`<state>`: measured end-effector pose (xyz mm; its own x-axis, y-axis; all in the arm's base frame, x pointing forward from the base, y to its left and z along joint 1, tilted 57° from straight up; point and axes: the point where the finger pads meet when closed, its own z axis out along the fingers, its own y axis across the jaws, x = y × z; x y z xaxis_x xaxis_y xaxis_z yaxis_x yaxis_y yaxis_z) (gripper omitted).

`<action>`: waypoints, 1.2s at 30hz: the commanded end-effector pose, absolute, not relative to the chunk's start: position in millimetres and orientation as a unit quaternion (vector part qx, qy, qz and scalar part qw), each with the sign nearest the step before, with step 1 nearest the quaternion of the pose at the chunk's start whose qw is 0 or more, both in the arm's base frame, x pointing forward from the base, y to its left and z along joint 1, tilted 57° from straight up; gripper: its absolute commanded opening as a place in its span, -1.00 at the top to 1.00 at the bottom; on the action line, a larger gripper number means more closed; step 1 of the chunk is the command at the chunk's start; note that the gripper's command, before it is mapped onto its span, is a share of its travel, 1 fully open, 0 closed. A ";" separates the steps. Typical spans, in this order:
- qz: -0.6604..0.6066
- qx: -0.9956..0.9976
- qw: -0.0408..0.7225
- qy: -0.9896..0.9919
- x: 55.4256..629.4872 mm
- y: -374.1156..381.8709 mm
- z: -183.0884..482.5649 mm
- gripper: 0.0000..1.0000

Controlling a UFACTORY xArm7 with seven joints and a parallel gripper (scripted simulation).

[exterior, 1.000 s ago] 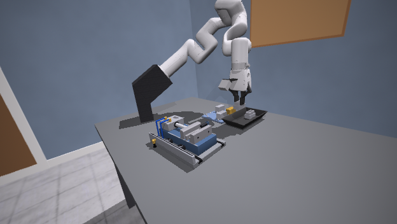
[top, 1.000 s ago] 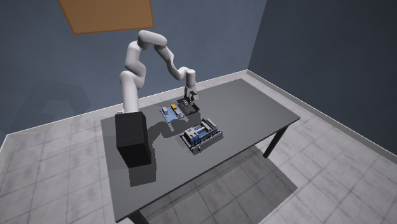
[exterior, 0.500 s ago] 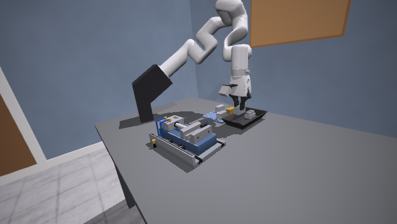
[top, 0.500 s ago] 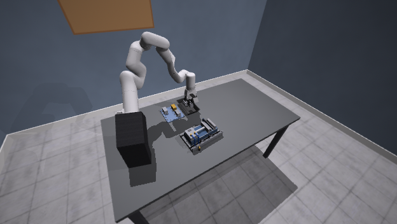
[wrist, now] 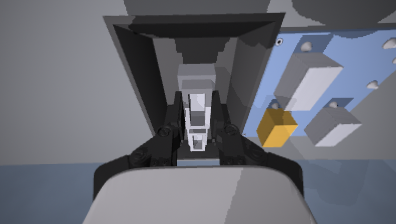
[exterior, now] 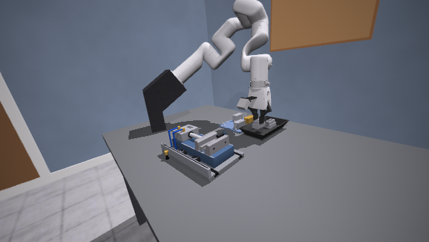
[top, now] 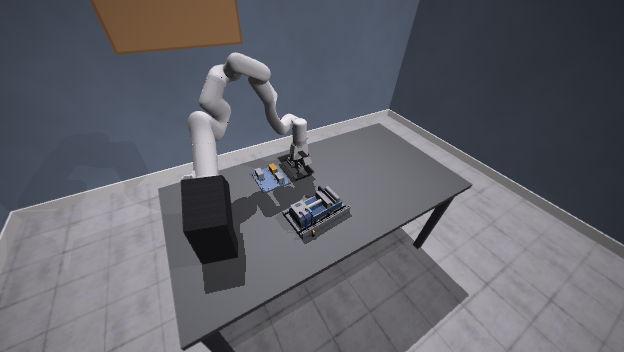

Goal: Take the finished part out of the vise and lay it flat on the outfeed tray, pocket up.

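Note:
My gripper (wrist: pixel 197 102) is shut on the finished part (wrist: pixel 198 116), a small light-grey block, and points straight down. It holds the part low inside the black outfeed tray (wrist: pixel 195 60). I cannot tell whether the part touches the tray floor. In the top and exterior views the gripper (exterior: pixel 260 121) stands in the tray (exterior: pixel 264 128) at the far side of the table, and the tray also shows behind the vise. A second grey block (exterior: pixel 271 123) lies on the tray floor just beyond the fingers. The blue and grey vise (exterior: pixel 203 146) sits on its rail base nearer the table's front, away from the gripper.
A blue fixture plate (exterior: pixel 231 124) with two grey blocks and an orange block (exterior: pixel 248 119) lies right beside the tray. The arm's black base box (top: pixel 209 220) stands at the table's left end. The vise (top: pixel 317 210) is in mid-table.

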<state>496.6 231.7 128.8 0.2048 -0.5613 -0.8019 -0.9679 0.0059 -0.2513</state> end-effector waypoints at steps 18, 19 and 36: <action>0.247 -0.659 0.410 0.581 501.3 243.9 119.8 1.00; 0.247 -0.659 0.410 0.581 501.3 244.1 119.7 1.00; 0.247 -0.659 0.410 0.581 501.4 244.5 119.5 1.00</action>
<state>499.8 246.4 119.2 0.2049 -0.5614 -0.8018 -0.9678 0.0064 -0.2517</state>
